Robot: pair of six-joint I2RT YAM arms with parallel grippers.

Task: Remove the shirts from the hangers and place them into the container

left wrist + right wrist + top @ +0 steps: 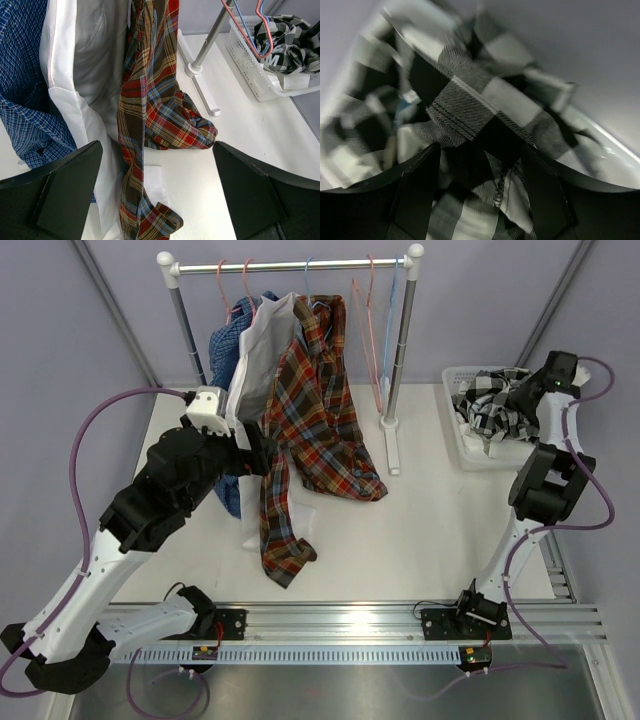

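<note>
Three shirts hang on the rail: a blue checked one (228, 340), a white one (255, 360) and a red-orange plaid one (310, 420) whose tails trail onto the table. My left gripper (258, 448) is open right in front of them; in its wrist view the plaid shirt (150, 110) and white shirt (90, 60) fill the space beyond the jaws (157, 147). A black-and-white checked shirt (495, 400) lies crumpled in the white container (468, 452). My right gripper (525, 388) hovers over it, open (480, 150), with loose folds of that shirt (465, 105) between its fingers.
Empty pink (372, 330) and light blue (392, 320) hangers hang at the right end of the rail (290, 265). The rack's post (400, 340) and foot (392, 450) stand between the shirts and the container. Grey walls close in the table.
</note>
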